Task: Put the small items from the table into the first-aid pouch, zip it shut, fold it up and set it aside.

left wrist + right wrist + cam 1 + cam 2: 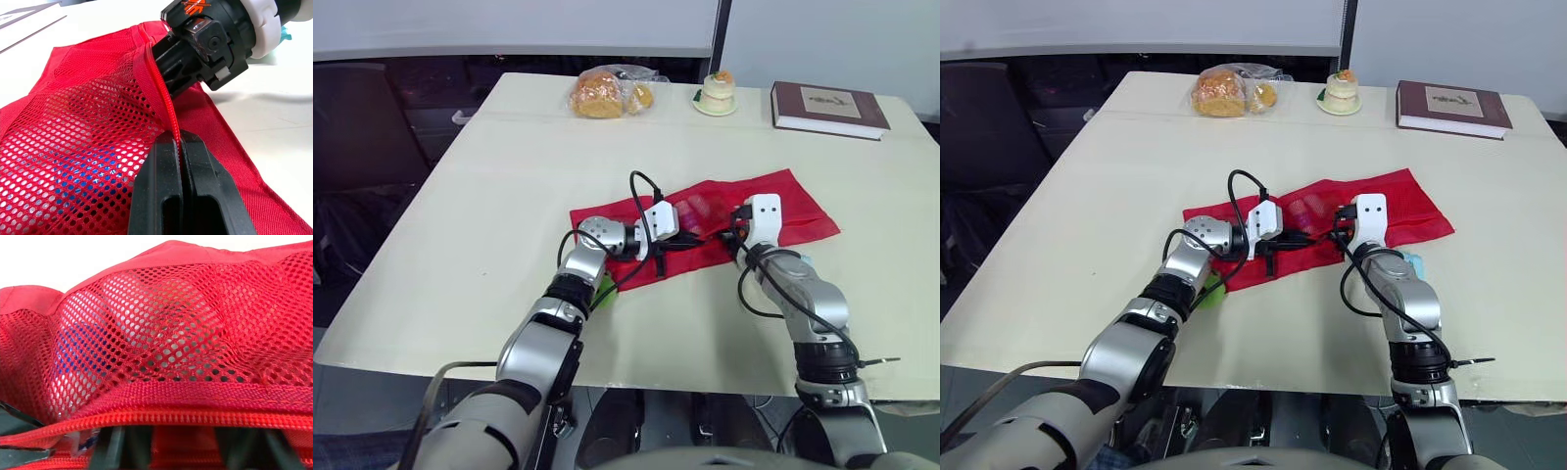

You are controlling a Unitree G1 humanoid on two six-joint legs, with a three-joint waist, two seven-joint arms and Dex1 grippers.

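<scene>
The red first-aid pouch (788,206) lies flat and unfolded on the cream table (509,196), its mesh pocket (73,147) showing blue and pale items inside. My left gripper (180,134) is shut on the pouch's zipper edge, near the pouch's front middle (690,239). My right gripper (741,235) sits at the same zipper line a little further right, facing the left one, with the zipper band (195,418) lying across its tip. A small green item (604,289) lies on the table under my left forearm. A light blue one (1413,262) lies beside my right wrist.
At the table's far edge are a bagged bread roll (607,93), a small cake on a plate (716,93) and a brown book (827,108). The table's front edge (636,377) is close under my forearms.
</scene>
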